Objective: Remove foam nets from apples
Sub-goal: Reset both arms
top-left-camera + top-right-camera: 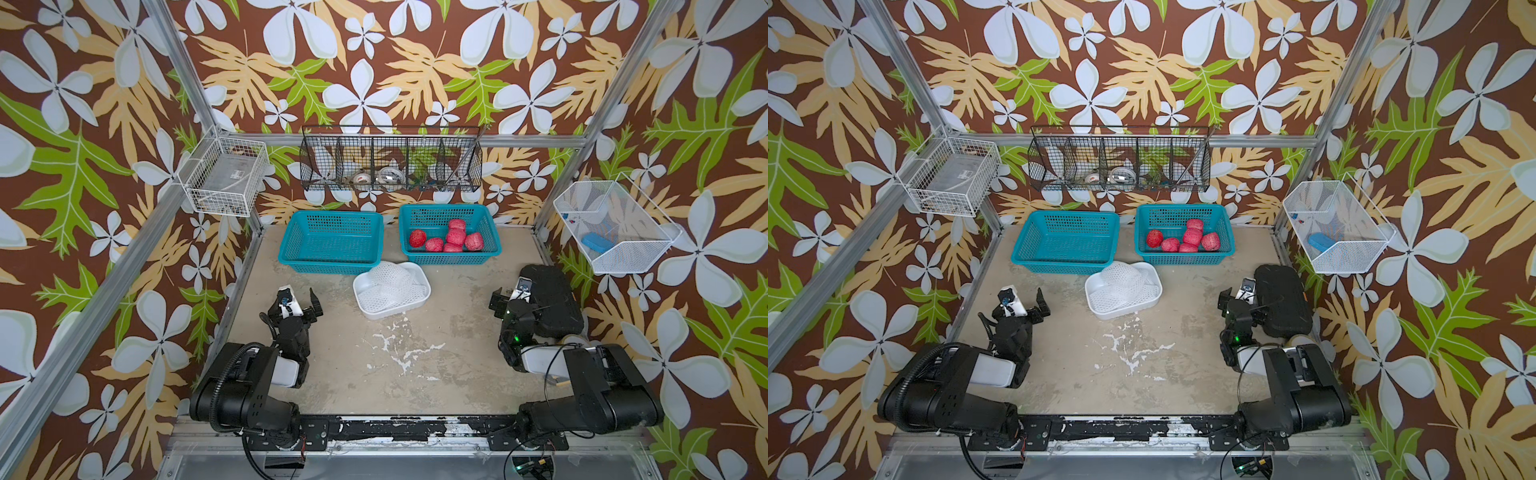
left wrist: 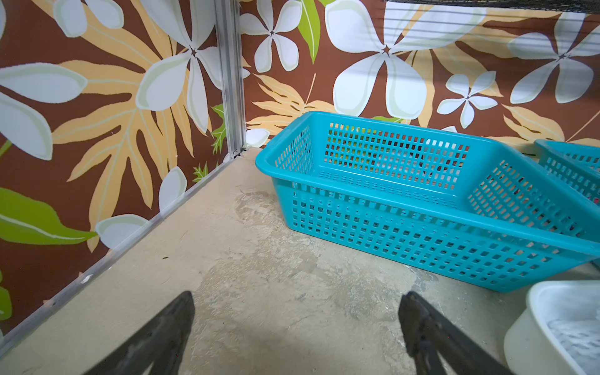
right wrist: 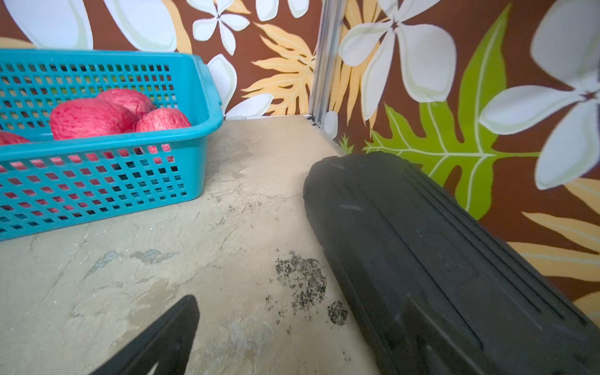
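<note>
Seemingly done: your left pincer (image 2: 297, 300) and right pincer (image 3: 302, 305) gape wide, empty. Six apples (image 1: 456, 237) lie bare in the teal basket (image 1: 449, 208) ahead of the right pincer, and the foam nets (image 1: 388, 284) are heaped in the white tub (image 1: 392, 312) between both.

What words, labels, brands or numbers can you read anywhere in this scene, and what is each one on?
Nothing here can actually be read.
Clear box in the white wire basket: a small label, too small to read.
Tape roll in the black wire basket: red marks, blurred.
Teal baskets, white tray, black case: no print visible.
</note>
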